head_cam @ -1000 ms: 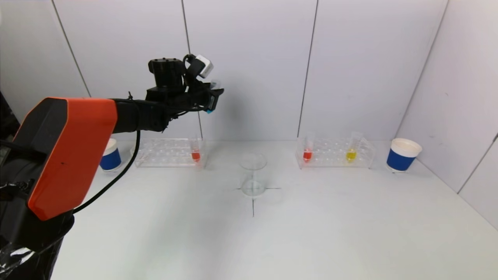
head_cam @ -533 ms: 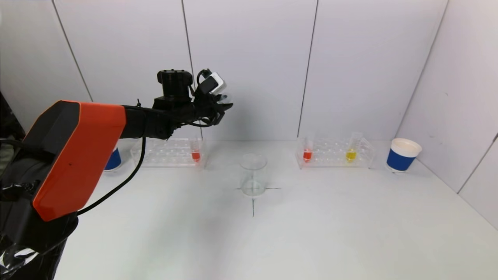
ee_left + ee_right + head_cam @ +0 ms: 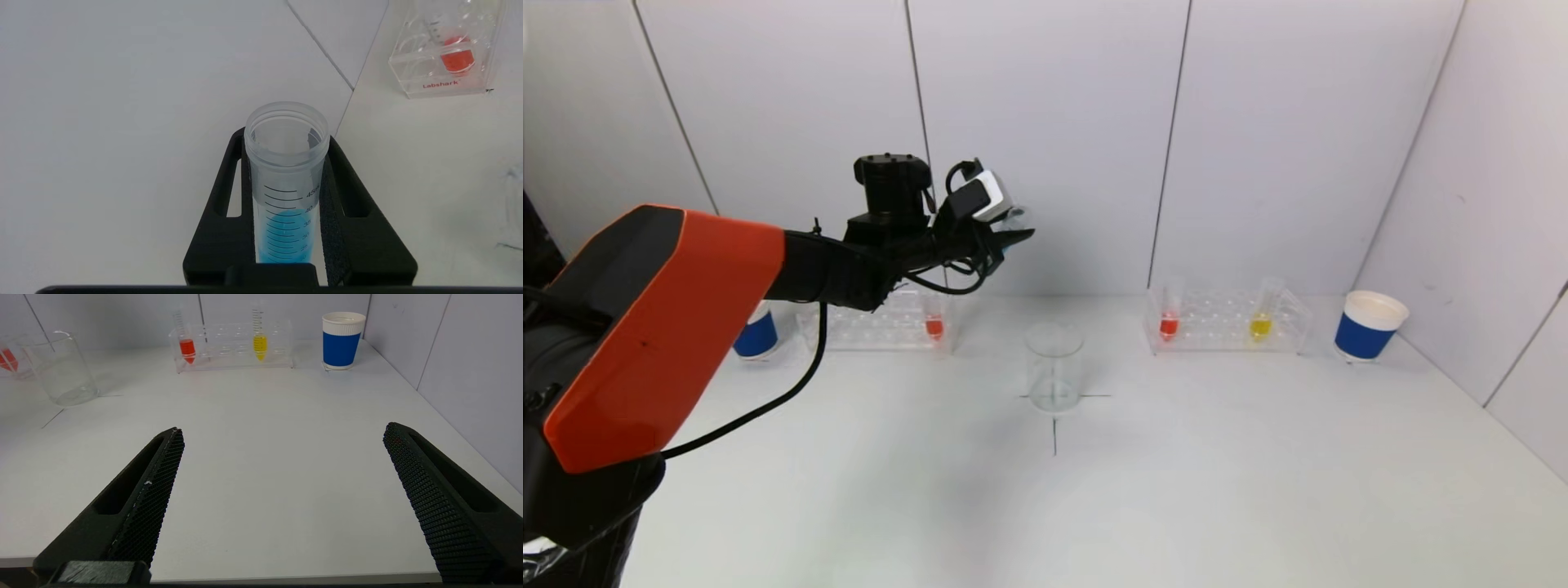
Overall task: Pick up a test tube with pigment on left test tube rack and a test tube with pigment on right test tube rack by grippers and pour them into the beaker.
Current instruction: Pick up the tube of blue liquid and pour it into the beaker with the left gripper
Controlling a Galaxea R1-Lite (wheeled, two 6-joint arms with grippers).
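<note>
Around you: clear beaker [image 3: 1054, 366] is standing mid-table on a black cross mark, with open table all round it and nothing lying between it and your raised arm.
Left test tube rack [image 3: 874, 320]: see-through plastic, sitting at the back against the wall; a tube of red pigment [image 3: 934, 324] is standing at the end nearest the beaker.
Right test tube rack [image 3: 1227, 319]: matching clear plastic, holding a second red tube [image 3: 1169, 322] and a yellow tube [image 3: 1260, 322], both upright.
Paper cups: a blue and white cup [image 3: 1369, 324] is sitting just beyond the right rack; another blue cup [image 3: 755, 335] is peeking out behind your left arm, beside the left rack.
Left arm pose: your orange and black arm is reaching forward and up, with the left gripper [image 3: 1011, 234] hanging high above the table, over the gap between the left rack and the beaker.
Left gripper grasp: its black fingers [image 3: 347, 204] are pressing on both sides of a test tube with blue pigment [image 3: 286, 179], uncapped, tilted with its mouth facing up toward the wrist camera.
Tube material: translucent plastic, round rim, printed black graduation lines, blue liquid lying in the lower part.
Right gripper [image 3: 284, 433]: spread wide and gripping nothing, hovering high over the near side of the table; its inner faces are showing a fine mesh texture.
</note>
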